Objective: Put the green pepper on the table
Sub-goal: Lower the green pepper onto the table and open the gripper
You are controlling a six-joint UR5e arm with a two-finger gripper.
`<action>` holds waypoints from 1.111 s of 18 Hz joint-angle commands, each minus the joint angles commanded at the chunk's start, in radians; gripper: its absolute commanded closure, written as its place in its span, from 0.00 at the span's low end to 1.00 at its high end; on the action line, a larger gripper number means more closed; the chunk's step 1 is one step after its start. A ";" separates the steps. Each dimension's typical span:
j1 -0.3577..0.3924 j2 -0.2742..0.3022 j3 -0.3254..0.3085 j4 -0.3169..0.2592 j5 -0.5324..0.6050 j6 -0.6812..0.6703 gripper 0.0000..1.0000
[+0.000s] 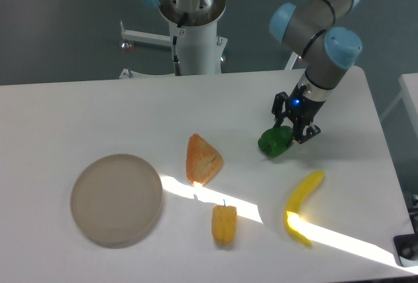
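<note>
The green pepper (pixel 274 142) shows against the table (pixel 98 113), right of centre and toward the far side, with the banana (pixel 302 206) nearer the camera and a little to its right, and the orange wedge-shaped piece (pixel 203 159) well off to its left. The gripper (pixel 293 127) hangs directly over the pepper's far right shoulder, its dark fingers (pixel 307 132) reaching down to the green skin; from this angle I cannot tell whether the fingers are clamped on the pepper or already parted, since the gap between them is hidden behind the wrist and the pepper itself. There is a thin shadow under the pepper, but I cannot tell whether it is resting on the white surface or held above it. So I cannot say whether the step in hand is still holding the pepper in the air or the set-down itself. The next move would call for lowering the pepper to the table if it is still held up, then parting the fingers fully and rising straight up, so the rounded, lumpy toy is not dragged or nudged into a roll toward the banana. The round plate (pixel 116 199) at the near left and the yellow pepper (pixel 224 223) at the near centre sit well apart from this
</note>
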 joint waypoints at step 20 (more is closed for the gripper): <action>0.003 -0.003 -0.002 -0.002 0.000 -0.031 0.66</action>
